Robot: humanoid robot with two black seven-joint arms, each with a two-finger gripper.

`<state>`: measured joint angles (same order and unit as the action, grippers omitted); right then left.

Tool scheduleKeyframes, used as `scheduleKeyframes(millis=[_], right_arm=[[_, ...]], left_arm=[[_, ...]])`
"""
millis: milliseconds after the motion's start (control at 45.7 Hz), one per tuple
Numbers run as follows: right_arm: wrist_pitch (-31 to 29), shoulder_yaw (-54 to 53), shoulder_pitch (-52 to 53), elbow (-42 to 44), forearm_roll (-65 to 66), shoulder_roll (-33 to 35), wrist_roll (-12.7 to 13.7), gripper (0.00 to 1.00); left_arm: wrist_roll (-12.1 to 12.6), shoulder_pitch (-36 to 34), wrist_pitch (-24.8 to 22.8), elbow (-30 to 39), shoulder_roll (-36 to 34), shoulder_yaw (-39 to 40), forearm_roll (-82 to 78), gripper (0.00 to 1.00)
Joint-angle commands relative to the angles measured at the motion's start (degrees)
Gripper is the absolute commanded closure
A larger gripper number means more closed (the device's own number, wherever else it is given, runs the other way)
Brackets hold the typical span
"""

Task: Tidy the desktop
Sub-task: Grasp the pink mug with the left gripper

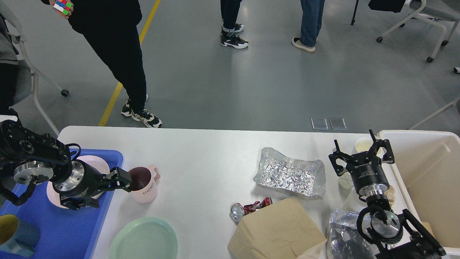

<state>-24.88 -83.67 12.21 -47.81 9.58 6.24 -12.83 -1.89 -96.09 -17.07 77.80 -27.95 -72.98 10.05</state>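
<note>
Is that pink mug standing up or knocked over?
Upright: the pink mug stands on the desktop, its round mouth facing up and "HOME" readable on its side.

left arm (32, 162): black jointed links, bare silver flange with screw holes, black cable loop | left pincer (107, 189): black cylinder body, white lettering | right arm (391, 226): black, silver collar, black cable loop | right pincer (361, 153): black linkage fingers, white lettering

- The pink mug (143, 185) carries the word "HOME" in dark capitals, running slantwise up its side.
- The body of the right gripper (361, 151) bears small white lettering; it is too fine to read.
- The crushed red can (251, 207) shows white marks, none legible.
</note>
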Motion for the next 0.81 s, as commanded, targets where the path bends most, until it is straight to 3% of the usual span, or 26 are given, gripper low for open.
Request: scheduleKeyframes(millis=[0, 219, 788], right_arm=[[0.01, 0.00, 0.00, 0.00, 0.00, -0.09, 0.00, 0.00], [0.01, 0.00, 0.00, 0.00, 0.00, -0.09, 0.00, 0.00], [0.01, 0.00, 0.09, 0.00, 0.00, 0.00, 0.00, 0.00]], left_arm=[[0.22, 0.55, 1.07, -2.91, 0.44, 0.38, 6.81, 0.07], [0.40, 6.52, 7.75, -5.29, 0.62, 1.25, 13.06, 0.07], [0.84, 18.38, 7.58, -17.42, 3.60, 11.28, 12.36, 0.04]])
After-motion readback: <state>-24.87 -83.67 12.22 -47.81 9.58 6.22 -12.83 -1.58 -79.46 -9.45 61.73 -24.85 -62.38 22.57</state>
